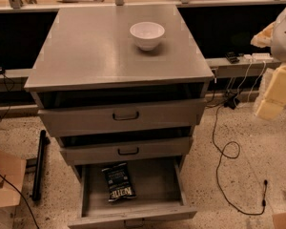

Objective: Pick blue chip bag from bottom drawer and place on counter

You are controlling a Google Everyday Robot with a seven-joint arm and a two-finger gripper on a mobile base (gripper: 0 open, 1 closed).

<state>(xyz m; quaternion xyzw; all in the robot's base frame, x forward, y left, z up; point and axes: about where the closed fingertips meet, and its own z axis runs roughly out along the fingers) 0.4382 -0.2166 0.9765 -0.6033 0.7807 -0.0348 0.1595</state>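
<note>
In the camera view, the blue chip bag (119, 182) lies flat, lettering up, left of middle in the bottom drawer (158, 181). The drawer is pulled out toward the near side, so the bag can likely be reached from above. The claw (275, 95) hangs at the right edge, well apart from the bag; it is spread wide open. The worktop (95, 51) carries a white bowl (147, 35) at its far side, leaving near space for the bag.

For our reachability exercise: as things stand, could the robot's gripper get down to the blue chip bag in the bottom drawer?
Probably yes: the bottom drawer is pulled out, the blue chip bag lies uncovered, and the gripper hangs at right.
</note>
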